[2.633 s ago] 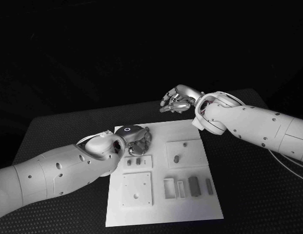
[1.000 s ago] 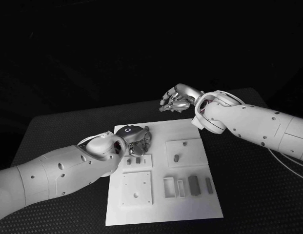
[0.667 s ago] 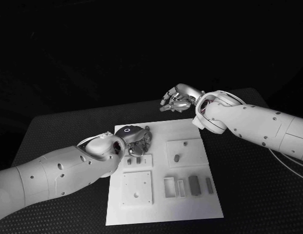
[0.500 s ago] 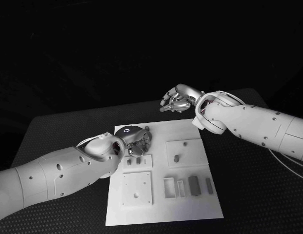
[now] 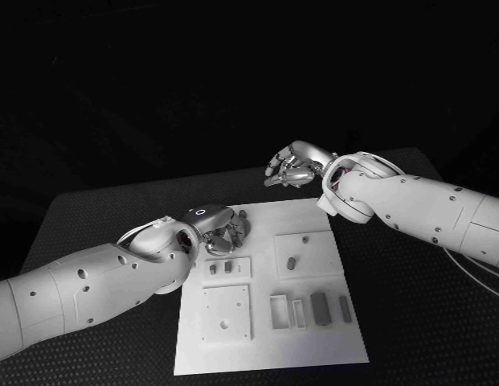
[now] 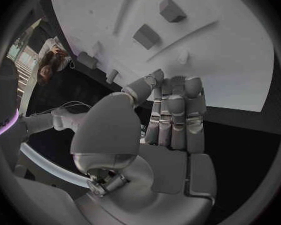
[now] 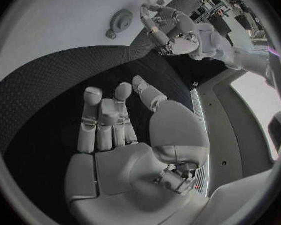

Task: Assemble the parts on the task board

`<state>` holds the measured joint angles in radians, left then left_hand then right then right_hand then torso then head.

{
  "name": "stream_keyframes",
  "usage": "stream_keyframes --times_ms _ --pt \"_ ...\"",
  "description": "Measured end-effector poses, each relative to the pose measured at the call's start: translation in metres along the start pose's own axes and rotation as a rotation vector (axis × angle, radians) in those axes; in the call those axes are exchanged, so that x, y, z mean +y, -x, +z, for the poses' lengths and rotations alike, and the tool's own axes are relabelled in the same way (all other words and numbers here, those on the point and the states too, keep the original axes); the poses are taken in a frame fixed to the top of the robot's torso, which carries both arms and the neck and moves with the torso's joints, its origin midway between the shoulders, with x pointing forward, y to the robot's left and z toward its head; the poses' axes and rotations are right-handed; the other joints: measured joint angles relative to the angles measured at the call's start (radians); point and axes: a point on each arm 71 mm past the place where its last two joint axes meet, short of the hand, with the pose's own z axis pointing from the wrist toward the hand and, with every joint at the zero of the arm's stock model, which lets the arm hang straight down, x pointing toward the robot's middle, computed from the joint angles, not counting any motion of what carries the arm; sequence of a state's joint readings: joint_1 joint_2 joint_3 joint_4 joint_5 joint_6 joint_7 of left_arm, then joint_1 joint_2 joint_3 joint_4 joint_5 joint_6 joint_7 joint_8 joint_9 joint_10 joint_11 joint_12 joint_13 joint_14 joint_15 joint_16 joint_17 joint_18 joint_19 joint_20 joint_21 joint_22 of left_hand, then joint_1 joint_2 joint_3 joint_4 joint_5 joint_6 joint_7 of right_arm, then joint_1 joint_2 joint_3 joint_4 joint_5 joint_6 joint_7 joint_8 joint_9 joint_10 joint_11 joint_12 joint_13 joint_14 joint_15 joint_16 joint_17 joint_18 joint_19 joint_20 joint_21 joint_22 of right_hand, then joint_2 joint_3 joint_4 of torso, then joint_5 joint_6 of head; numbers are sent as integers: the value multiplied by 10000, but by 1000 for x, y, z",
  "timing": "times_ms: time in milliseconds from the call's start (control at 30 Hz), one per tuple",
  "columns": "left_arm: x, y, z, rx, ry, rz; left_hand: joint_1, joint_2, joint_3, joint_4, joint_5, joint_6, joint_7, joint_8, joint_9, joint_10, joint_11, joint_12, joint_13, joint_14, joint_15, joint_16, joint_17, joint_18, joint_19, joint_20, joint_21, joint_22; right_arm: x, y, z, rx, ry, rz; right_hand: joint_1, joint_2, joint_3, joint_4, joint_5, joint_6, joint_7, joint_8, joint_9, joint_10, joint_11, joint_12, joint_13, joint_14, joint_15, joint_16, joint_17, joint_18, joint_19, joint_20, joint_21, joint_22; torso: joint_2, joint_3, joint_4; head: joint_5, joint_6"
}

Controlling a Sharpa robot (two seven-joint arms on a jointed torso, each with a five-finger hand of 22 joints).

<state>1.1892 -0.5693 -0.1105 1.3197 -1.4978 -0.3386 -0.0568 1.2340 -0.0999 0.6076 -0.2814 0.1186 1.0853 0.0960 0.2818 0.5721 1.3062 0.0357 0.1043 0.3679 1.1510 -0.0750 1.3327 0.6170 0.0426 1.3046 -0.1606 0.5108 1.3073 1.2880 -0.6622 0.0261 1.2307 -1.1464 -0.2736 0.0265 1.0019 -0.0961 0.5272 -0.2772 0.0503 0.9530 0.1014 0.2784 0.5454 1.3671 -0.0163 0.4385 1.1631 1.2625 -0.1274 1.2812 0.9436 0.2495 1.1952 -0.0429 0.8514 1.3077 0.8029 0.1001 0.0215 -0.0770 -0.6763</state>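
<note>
The white task board (image 5: 319, 338) lies mid-table. My left hand (image 5: 219, 227) hovers over its far left corner with its fingers bent down toward the board; in the left wrist view the left hand (image 6: 168, 115) has its fingers side by side and closed on a small geared part above the board (image 6: 234, 60). Two small dark parts (image 5: 219, 267) stand in a little raised plate just near of that hand. My right hand (image 5: 294, 165) hangs past the board's far edge; the right wrist view shows the right hand (image 7: 112, 122) with its fingers curled and empty over the black table.
A square plate with a peg (image 5: 290, 262) sits at the board's right. A plate with a hole (image 5: 225, 310) and a row of upright pieces (image 5: 311, 309) occupy the near half. Black table (image 5: 423, 305) surrounds the board.
My left hand has drawn back a little from the small plate toward the board's far left corner. The right hand has stayed put.
</note>
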Motion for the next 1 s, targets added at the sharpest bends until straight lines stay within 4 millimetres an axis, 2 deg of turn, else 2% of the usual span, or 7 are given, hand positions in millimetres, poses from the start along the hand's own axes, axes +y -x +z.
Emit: stream_keyframes --times_ms 267,667,1000 --pt "9 9 -7 57 301 -471 -14 14 0 0 0 56 -1 0 -12 36 -37 -1 16 34 -33 -5 -10 1 1 1 1 8 0 0 0 -1 -6 -2 0 0 0 0 0 0 0 0 -1 0 0 0 -1 0 0 0 0 -1 0 1 0 0 -3 -1 0 29 2" --pt "34 10 -20 448 950 -796 -66 65 -1 -1 25 55 -1 38 -15 71 -4 -2 30 34 -32 -7 -19 2 2 3 0 6 -1 1 -1 -7 -21 -6 0 0 0 0 0 0 -1 0 9 0 0 0 -2 0 0 0 -2 -1 -2 2 0 0 6 0 -5 52 -33" --pt "39 9 -22 688 1070 -752 -67 63 26 -30 28 51 -3 26 -14 71 -4 -8 29 34 -32 -8 -20 2 2 5 0 5 -1 1 -1 -4 -18 -5 0 0 0 0 0 1 -1 0 7 0 0 0 -2 0 0 0 7 -1 -3 3 0 0 7 1 -5 75 -58"
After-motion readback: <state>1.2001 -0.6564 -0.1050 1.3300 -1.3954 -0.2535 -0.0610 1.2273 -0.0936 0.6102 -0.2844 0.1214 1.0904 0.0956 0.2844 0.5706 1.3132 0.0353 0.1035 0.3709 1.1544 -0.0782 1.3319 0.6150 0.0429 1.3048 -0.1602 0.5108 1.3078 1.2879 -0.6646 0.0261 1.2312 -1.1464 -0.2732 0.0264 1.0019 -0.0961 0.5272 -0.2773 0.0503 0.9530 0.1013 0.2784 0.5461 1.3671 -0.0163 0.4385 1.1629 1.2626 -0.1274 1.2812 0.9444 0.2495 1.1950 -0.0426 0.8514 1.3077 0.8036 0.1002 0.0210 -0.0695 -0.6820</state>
